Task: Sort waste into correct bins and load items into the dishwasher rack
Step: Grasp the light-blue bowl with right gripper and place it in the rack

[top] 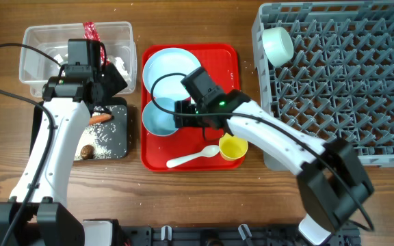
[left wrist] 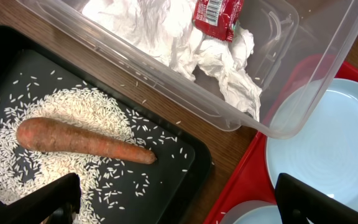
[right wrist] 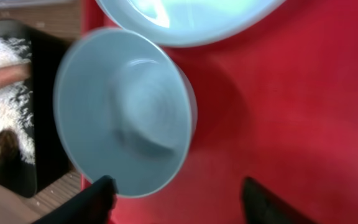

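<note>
The carrot (top: 101,118) (left wrist: 79,140), loose white grains (top: 105,137) (left wrist: 48,112) and a brown scrap (top: 86,151) lie in the black bin (top: 120,154) (left wrist: 179,155). Crumpled tissue (top: 122,63) (left wrist: 154,31) and the red wrapper (top: 89,30) (left wrist: 216,15) lie in the clear bin (top: 40,41) (left wrist: 278,81). My left gripper (top: 111,87) (left wrist: 179,205) is open and empty above the black bin's right end. My right gripper (top: 183,109) (right wrist: 179,199) is open beside the small blue bowl (top: 157,117) (right wrist: 123,112), its left finger at the rim. The pale green bowl (top: 277,45) sits in the rack (top: 347,82).
The red tray (top: 231,68) (right wrist: 278,112) holds the light blue plate (top: 166,65) (left wrist: 334,137), the white spoon (top: 190,158) and the yellow cup (top: 232,147). The tray lies between the bins and the rack. A few grains lie on the wood between the bins.
</note>
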`<state>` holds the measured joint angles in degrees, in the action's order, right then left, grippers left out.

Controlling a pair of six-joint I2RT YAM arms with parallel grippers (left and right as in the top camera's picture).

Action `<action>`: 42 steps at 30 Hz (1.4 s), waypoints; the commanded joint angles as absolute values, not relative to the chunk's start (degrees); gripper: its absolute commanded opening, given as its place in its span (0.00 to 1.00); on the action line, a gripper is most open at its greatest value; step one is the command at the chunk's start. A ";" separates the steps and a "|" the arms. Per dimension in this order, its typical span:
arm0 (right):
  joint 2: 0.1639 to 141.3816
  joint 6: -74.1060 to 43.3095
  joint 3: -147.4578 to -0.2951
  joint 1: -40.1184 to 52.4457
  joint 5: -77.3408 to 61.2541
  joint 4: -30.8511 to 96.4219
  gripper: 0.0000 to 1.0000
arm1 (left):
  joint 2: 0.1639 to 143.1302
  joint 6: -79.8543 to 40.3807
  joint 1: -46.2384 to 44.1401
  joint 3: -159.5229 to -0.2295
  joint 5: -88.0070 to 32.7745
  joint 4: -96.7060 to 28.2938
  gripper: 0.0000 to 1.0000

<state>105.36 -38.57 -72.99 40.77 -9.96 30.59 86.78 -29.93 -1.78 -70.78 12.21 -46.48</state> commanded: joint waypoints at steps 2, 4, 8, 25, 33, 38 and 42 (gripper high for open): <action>108.73 -46.76 -72.62 40.56 -12.53 29.23 0.49 | 86.35 -30.48 -1.48 -71.48 12.93 -46.57 1.00; 110.30 -48.16 -72.69 39.97 -14.04 28.62 0.45 | 86.37 -30.48 -1.48 -71.48 12.93 -46.57 1.00; 111.28 -49.10 -72.69 39.13 -14.90 27.75 0.30 | 86.37 -30.48 -1.48 -71.48 12.95 -46.54 1.00; 86.50 -35.48 -78.32 27.31 9.72 44.60 0.04 | 86.70 -30.48 -1.48 -71.48 12.93 -46.59 1.00; 78.85 -13.96 -75.99 18.61 69.76 58.78 0.04 | 86.70 -30.48 -1.48 -71.48 12.93 -46.57 1.00; 90.98 5.02 -75.94 18.68 69.93 52.40 0.04 | 86.70 -30.48 -1.48 -71.48 12.93 -46.57 1.00; 98.83 11.60 -75.94 20.80 67.44 49.84 0.04 | 86.70 -30.48 -1.48 -71.48 12.93 -46.57 1.00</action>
<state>95.55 5.63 -76.25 19.20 67.55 50.00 86.78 -29.93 -1.76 -70.78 12.21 -46.52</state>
